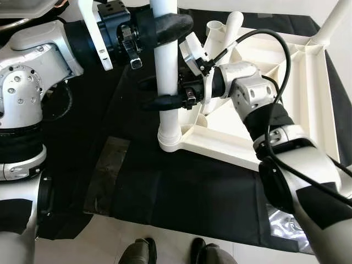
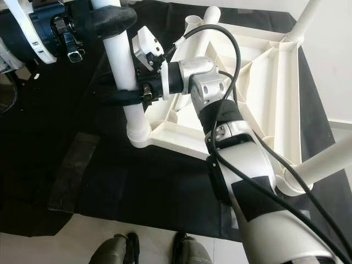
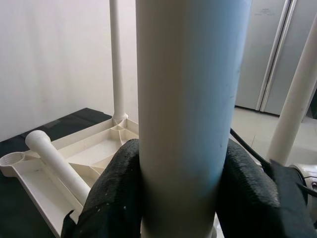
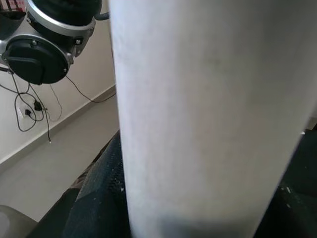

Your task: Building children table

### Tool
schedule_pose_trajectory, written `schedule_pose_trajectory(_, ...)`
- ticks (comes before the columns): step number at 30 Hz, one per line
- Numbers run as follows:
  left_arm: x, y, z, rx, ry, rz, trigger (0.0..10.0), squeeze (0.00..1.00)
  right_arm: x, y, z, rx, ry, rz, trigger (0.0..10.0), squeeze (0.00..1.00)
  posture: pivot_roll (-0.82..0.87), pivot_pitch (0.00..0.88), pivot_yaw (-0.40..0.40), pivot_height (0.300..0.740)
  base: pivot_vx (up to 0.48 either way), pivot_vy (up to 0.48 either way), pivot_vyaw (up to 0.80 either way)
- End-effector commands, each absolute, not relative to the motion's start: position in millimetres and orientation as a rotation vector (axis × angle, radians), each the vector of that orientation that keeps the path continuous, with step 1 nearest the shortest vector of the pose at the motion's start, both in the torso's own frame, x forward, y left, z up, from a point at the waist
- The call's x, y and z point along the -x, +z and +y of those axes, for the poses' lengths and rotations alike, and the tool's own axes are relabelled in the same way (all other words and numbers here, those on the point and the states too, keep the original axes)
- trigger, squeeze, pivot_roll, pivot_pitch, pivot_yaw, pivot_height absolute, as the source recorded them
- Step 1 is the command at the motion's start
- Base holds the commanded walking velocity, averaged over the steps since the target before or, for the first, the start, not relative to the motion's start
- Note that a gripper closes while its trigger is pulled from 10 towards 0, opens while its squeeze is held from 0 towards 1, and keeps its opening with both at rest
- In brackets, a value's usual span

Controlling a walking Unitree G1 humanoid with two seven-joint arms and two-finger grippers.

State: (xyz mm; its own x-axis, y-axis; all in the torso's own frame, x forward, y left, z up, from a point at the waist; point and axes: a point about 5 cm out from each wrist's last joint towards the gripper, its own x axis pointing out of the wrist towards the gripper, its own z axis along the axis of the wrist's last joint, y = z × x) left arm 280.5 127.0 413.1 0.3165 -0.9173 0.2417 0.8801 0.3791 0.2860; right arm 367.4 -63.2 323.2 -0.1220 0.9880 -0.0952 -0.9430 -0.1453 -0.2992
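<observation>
Both grippers clamped on one white leg standing in a corner socket of the upturned table top

Table top (image 1: 308, 104) lies underside up on a black mat (image 1: 165, 192) on a table; the leg (image 1: 166, 71) stands upright in the socket at the frame's near left corner. Left gripper (image 1: 165, 25) fingers closed around the leg high up; right gripper (image 1: 165, 93) fingers closed around it lower, just above the socket. Another leg already stands at the far right corner (image 1: 335, 22), and one lies loose (image 3: 59, 163) inside the frame. Leg judged light, rigid, smooth plastic, likely slippery under the pads; the low hold near the socket looks best for pressing or twisting it home, the high hold for keeping it plumb. A person's shoes (image 1: 170, 252) on the floor below the mat's near edge
</observation>
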Motion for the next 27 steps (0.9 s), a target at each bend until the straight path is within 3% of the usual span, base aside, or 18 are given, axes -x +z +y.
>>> schedule_pose_trajectory(1,-283,409,122,-0.098,-1.213,-0.354,0.0,0.00,-364,328,-59,0.327,1.734,-0.223,0.0,0.00,0.13,0.264,0.003,0.740,0.000,0.000,0.00)
schedule_pose_trajectory(8,-283,410,120,-0.101,-1.218,-0.358,0.0,0.00,-366,327,-63,0.325,1.734,-0.225,0.0,0.00,0.13,0.264,0.007,0.740,0.000,0.000,0.00)
schedule_pose_trajectory(9,-283,410,120,-0.103,-1.219,-0.359,1.3,0.00,-366,327,-63,0.324,1.734,-0.225,0.0,0.00,0.13,0.264,0.007,0.740,0.000,0.000,0.00)
schedule_pose_trajectory(11,-283,410,120,-0.111,-1.216,-0.360,1.3,0.00,-367,327,-64,0.324,1.733,-0.226,0.0,0.00,0.13,0.261,0.007,0.740,0.000,0.000,0.00)
schedule_pose_trajectory(12,-284,412,121,-0.090,-1.204,-0.375,10.0,0.00,-367,327,-65,0.325,1.729,-0.228,0.0,0.00,0.13,0.261,0.007,0.740,0.000,0.000,0.00)
schedule_pose_trajectory(13,-284,412,122,-0.087,-1.198,-0.383,10.0,1.00,-368,327,-65,0.326,1.727,-0.230,0.0,0.00,0.12,0.257,0.007,0.740,0.000,0.000,0.00)
schedule_pose_trajectory(20,-285,414,124,-0.089,-1.173,-0.390,10.0,1.00,-371,325,-68,0.325,1.653,-0.245,0.0,0.00,0.11,0.253,-0.001,0.740,0.000,0.000,0.00)
schedule_pose_trajectory(21,-285,414,124,-0.093,-1.171,-0.389,10.0,0.69,-373,324,-69,0.331,1.609,-0.252,0.0,0.00,0.09,0.255,-0.014,0.740,0.000,0.000,0.00)
schedule_pose_trajectory(22,-285,413,126,-0.099,-1.171,-0.384,10.0,0.00,-377,322,-69,0.319,1.527,-0.231,0.0,0.00,0.08,0.257,-0.023,0.740,0.000,0.000,0.00)
schedule_pose_trajectory(27,-283,412,132,-0.093,-1.155,-0.386,10.0,0.00,-377,294,-59,0.300,1.289,-0.169,0.0,0.00,0.05,0.265,-0.056,0.740,0.000,0.000,0.00)
